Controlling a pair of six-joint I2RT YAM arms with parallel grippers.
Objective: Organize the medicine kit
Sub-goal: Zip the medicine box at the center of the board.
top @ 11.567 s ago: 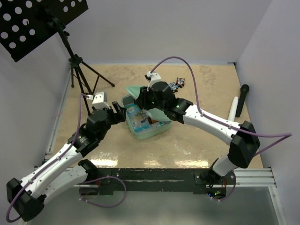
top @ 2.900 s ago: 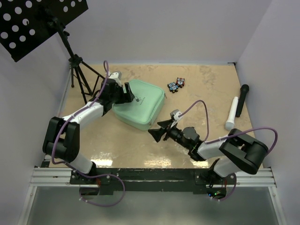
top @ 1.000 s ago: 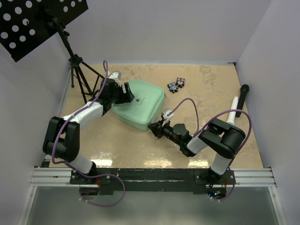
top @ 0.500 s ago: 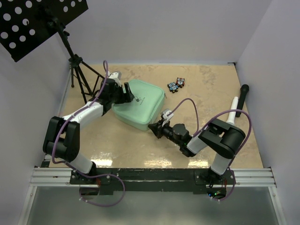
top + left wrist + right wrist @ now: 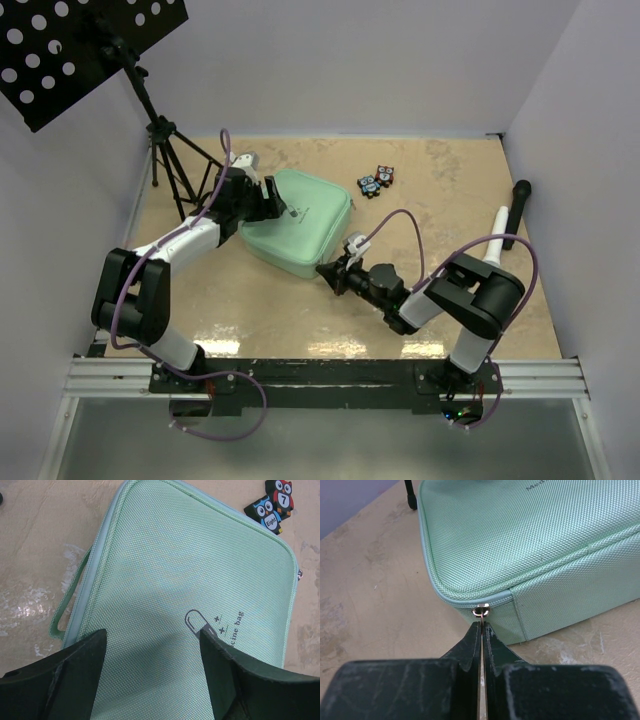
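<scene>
The mint-green medicine kit (image 5: pixel 300 228) lies closed on the table, its lid with a small printed mark up (image 5: pixel 190 580). My left gripper (image 5: pixel 278 207) is open, its fingers (image 5: pixel 80 670) spread over the lid near the back left corner, seemingly resting on it. My right gripper (image 5: pixel 325 270) is at the kit's near corner, shut on the small metal zipper pull (image 5: pixel 481 611), which hangs from the zip line on the kit's side wall (image 5: pixel 560 600).
Two owl number tiles (image 5: pixel 376 180) lie behind the kit, also in the left wrist view (image 5: pixel 274 505). A white and a black marker-like cylinder (image 5: pixel 500 232) lie at the right. A black tripod stand (image 5: pixel 170 160) stands at the back left.
Since 2.9 s ago my right gripper moved up to the kit's near corner and closed on the zipper pull. In the last second only my right gripper moved. Earlier the kit was open; now closed.
</scene>
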